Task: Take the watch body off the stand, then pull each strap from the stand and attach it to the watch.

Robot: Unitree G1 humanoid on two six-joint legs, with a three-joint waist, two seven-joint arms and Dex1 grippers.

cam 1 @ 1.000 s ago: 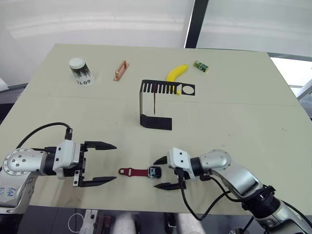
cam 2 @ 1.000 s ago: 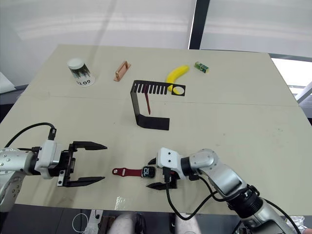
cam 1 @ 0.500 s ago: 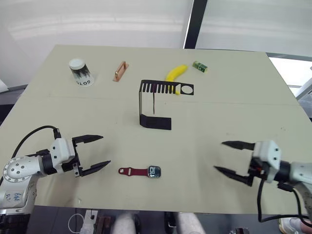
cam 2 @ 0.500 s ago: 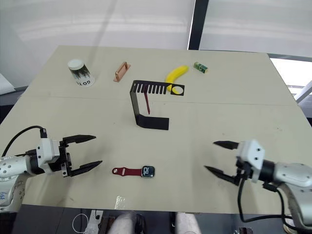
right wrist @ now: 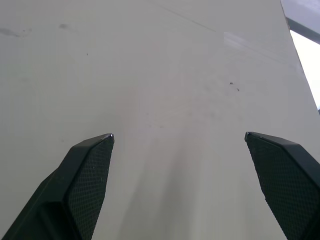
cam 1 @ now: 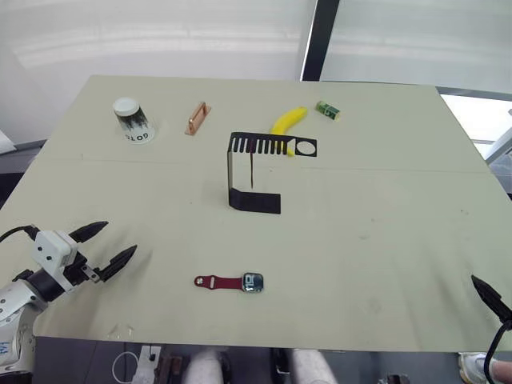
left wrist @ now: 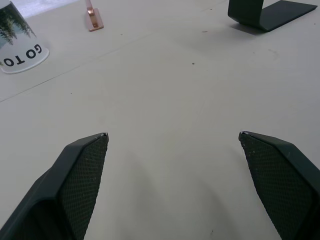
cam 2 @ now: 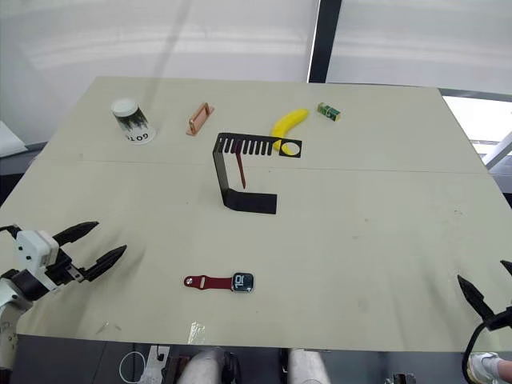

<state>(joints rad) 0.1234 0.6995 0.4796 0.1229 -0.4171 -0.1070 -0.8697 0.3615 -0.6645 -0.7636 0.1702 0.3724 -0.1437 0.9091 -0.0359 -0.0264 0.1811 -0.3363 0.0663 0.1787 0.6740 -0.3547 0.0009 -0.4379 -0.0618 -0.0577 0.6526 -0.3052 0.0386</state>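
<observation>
Our left gripper (cam 1: pixel 104 244) and right gripper (cam 2: pixel 484 292) sit at the table's (cam 1: pixel 384 200) near corners, fingers apart, holding nothing. Watch body (cam 1: pixel 254 282) lies flat near the front edge, one strap (cam 1: pixel 218 282) attached. Farther back, the stand (cam 1: pixel 256 170) holds the other strap (cam 1: pixel 252 166).
</observation>
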